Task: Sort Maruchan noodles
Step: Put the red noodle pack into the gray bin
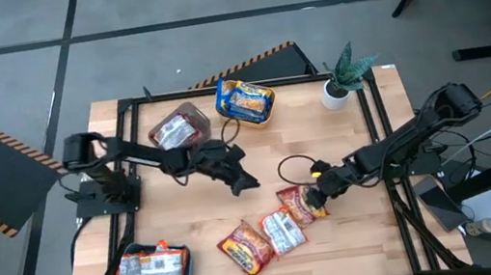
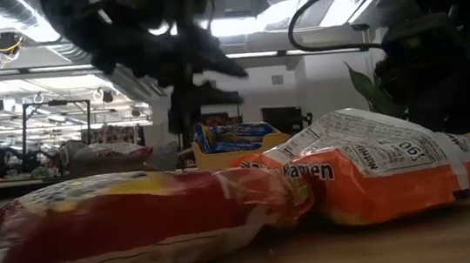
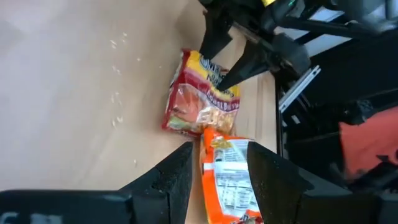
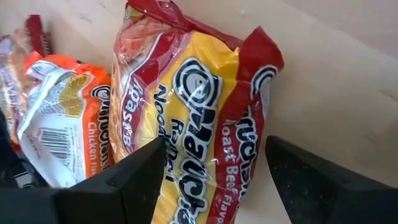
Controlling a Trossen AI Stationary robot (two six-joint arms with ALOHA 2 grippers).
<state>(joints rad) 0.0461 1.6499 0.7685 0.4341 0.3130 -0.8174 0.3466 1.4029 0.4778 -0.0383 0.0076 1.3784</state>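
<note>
Three Maruchan noodle packets lie flat on the wooden table near its front: a red-yellow one (image 1: 246, 249), an orange one (image 1: 282, 231) and a red-yellow roast-beef one (image 1: 296, 203). My right gripper (image 1: 317, 188) is open and slants down over the roast-beef packet (image 4: 199, 106), with one finger on either side of its end. My left gripper (image 1: 244, 182) hangs open above the table's middle. In its wrist view the orange packet (image 3: 227, 180) shows between its fingers, farther off. My right gripper stands open astride the roast-beef packet's end (image 3: 227, 78), coming slanting down from the table's right. I cannot tell whether its fingertips touch the wrapper. The packet lies flat on the table.
At the back stand a grey bin (image 1: 190, 107) with red packets and a yellow bin (image 1: 219, 93) with blue ones. A teal bin (image 1: 185, 256) with silver-white packets sits front left. A potted plant (image 1: 344, 79) stands back right. A black cable loop (image 1: 293, 164) sticks out from my right arm above the table.
</note>
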